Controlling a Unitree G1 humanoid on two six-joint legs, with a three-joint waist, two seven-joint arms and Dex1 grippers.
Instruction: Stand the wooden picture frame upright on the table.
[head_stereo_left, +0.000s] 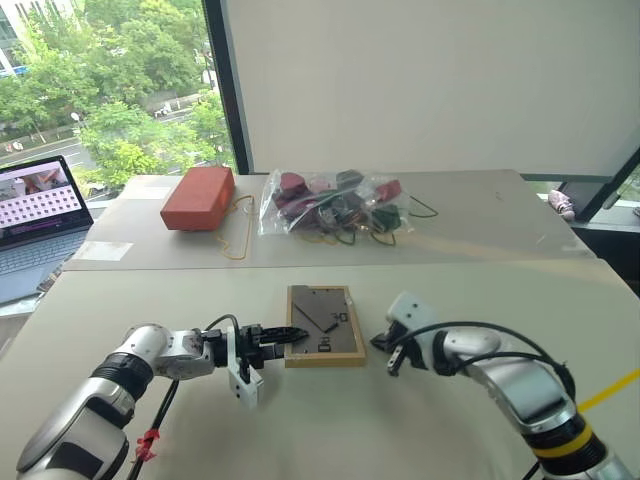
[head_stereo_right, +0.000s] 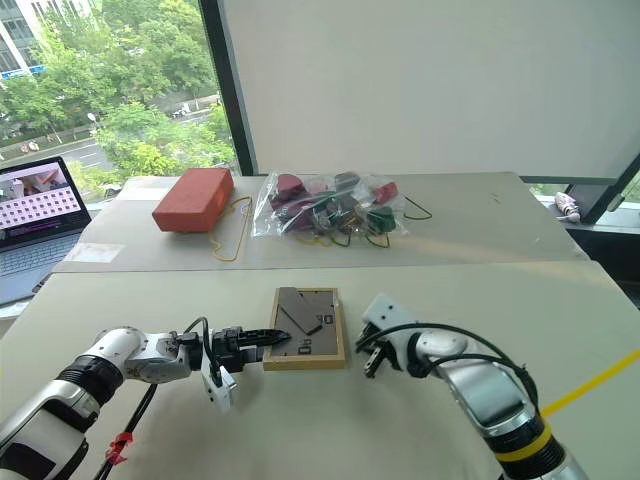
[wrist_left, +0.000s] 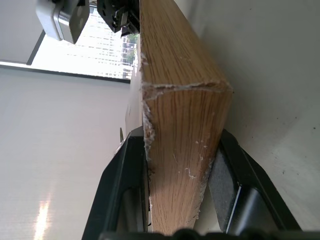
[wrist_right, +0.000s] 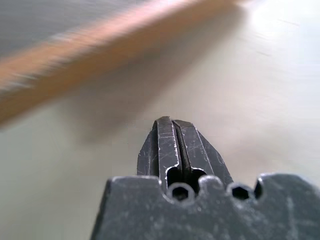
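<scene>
Two black fingers of the left gripper (wrist_left: 180, 175) are clamped on the near left corner of the wooden picture frame (head_stereo_left: 325, 325), one pad on each face of the light-wood edge, as the left wrist view shows plainly. That corner hold looks chosen so the frame can be pivoted up off its face: the frame is held roughly level just off the table (head_stereo_left: 330, 440), near the front middle, dark grey back upward, and the fold-out stand (head_stereo_left: 325, 312) lies folded against that back, so it has to be tipped and propped before it can stand. The grip comes in from the side, roughly level with the tabletop, which I judge suits levering the left edge up. The right gripper (head_stereo_left: 385, 342) is closed with nothing between its fingers, which press together in the right wrist view; it sits just beside the frame's right edge, apart from it, likely placed to steady that side or to pull the stand out once the frame rises. Farther back on the table lie an orange-red block (head_stereo_left: 198, 197) and a clear bag of small parts (head_stereo_left: 330, 205), well apart from the work, and an open laptop (head_stereo_left: 38, 225) stands at the left edge.
</scene>
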